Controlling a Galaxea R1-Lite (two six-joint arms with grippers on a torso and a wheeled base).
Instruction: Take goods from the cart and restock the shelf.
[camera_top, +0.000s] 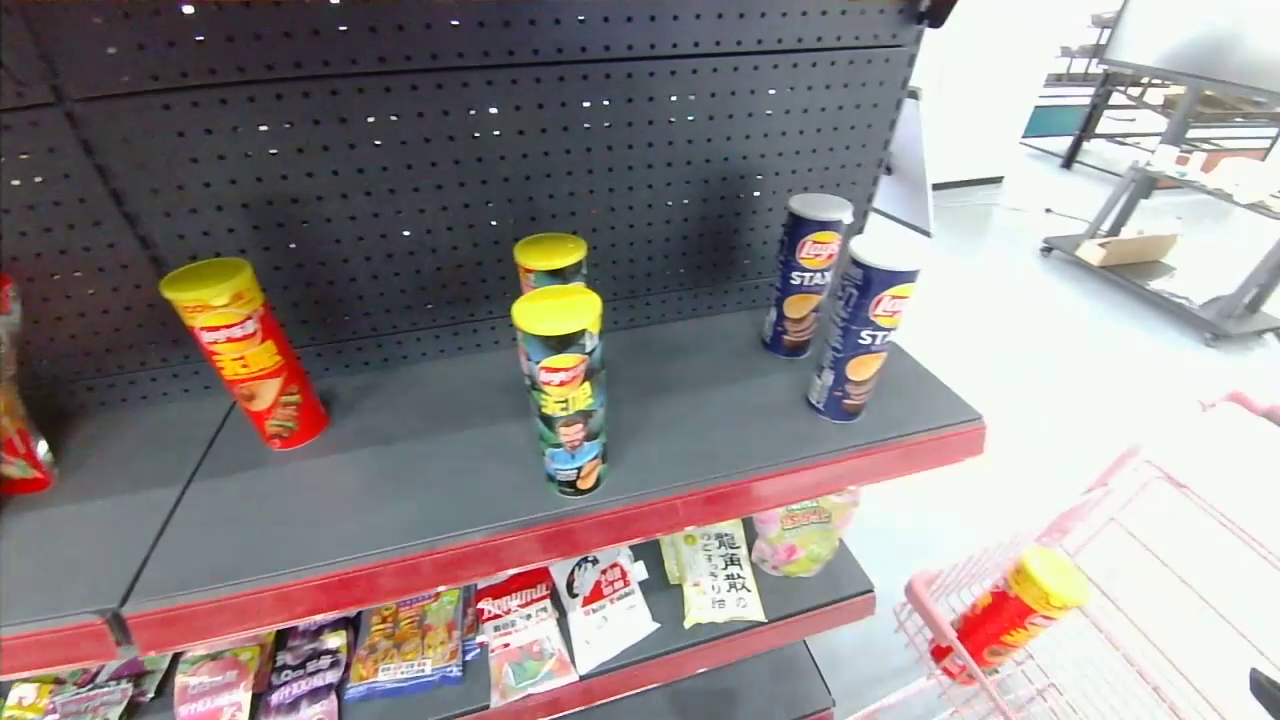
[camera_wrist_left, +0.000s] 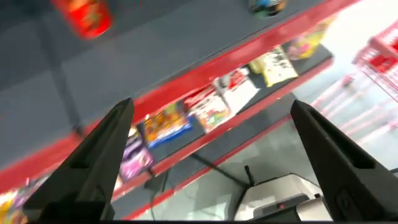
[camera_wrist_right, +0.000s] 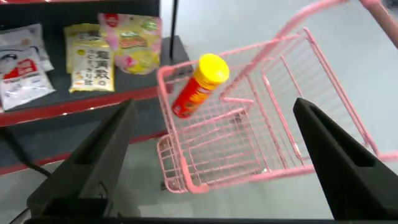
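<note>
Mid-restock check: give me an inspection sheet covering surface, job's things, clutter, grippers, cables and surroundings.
Surface: grey shelf, red front edge.
Job's things: red can standing in pink cart; standing on the shelf: second red can, two green cans, two blue cans.
Clutter: snack packets on the lower shelf.
Grippers: left gripper open, empty; right gripper open, empty, above the cart.
Cables: dark cable on the floor below the shelves.
Surroundings: metal racks beyond, on pale floor.

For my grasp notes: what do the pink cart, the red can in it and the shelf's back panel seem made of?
Pink cart: thin rods in a grid, probably coated metal wire, slightly glossy. Red can: printed tube with sheen, likely cardboard; its yellow lid looks plastic. Back panel: dark matte sheet with rows of holes, probably painted metal.
</note>
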